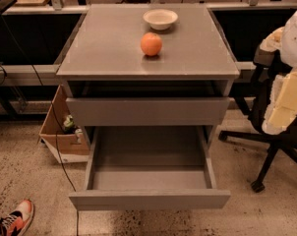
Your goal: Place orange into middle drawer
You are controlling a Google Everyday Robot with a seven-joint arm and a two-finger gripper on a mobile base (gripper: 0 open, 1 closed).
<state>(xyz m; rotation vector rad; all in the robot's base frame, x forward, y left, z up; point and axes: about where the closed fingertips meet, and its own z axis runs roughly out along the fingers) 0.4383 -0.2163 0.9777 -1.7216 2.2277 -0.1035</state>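
Note:
The orange (151, 44) sits on the grey cabinet top (104, 53), near the middle, just in front of a cream-white bowl (160, 18). The middle drawer (148, 198) is pulled far out and its grey inside shows nothing in it. The drawer above it (147, 110) is only slightly out. My gripper (286, 100), white and cream, hangs at the right edge of the view. It is well right of the cabinet, apart from the orange, well above the height of the cabinet top.
A black office chair (266, 146) stands right of the cabinet, behind my arm. A cardboard box (60, 132) with items sits on the floor at the left. A person's shoe (15, 218) is at the bottom left. Desks run along the back.

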